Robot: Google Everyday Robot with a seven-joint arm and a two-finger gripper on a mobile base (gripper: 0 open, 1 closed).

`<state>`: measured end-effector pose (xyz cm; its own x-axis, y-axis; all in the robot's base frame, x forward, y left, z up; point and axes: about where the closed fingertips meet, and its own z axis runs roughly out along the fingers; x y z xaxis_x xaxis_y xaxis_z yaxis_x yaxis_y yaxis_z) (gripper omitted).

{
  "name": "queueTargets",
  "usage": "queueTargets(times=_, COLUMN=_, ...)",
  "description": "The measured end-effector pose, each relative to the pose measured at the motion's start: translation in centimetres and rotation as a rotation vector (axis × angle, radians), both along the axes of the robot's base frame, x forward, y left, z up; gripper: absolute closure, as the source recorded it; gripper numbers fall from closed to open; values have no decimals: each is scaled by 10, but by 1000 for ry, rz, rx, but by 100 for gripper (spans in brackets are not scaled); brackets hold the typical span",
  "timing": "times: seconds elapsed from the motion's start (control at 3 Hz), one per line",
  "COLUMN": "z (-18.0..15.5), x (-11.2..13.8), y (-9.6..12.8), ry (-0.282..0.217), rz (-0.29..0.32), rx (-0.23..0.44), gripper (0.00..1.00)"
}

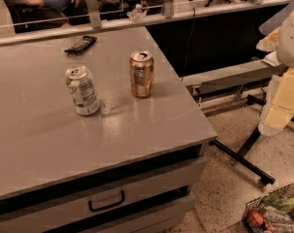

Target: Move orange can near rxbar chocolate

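Approach stage, no grasp yet: the orange can (141, 74) stands upright and untouched on the desk (151, 125), and the rxbar chocolate (80, 44) lies flat well beyond the can, to its far left. Your claw (277, 113) hangs off the desk, well to the right of the can; it is wide open. Next, bring it across to the can's body, keeping off the white and green can (82, 90) near the can's left.

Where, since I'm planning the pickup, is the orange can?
In camera view, the orange can stands upright mid-table, right of the white can, with the rxbar chocolate behind them to the left; the gripper hangs beyond the table's right edge.
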<state>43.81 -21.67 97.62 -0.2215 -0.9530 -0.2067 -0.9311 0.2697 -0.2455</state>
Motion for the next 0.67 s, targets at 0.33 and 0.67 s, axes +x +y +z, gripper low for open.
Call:
queueTargets(times=0.33, z=0, x=0, y=0, ry=0, rz=0, rx=0, gripper=0)
queueTargets(times=0.67, z=-2, x=0, y=7, ry=-23, rz=20, rx=85, gripper=0)
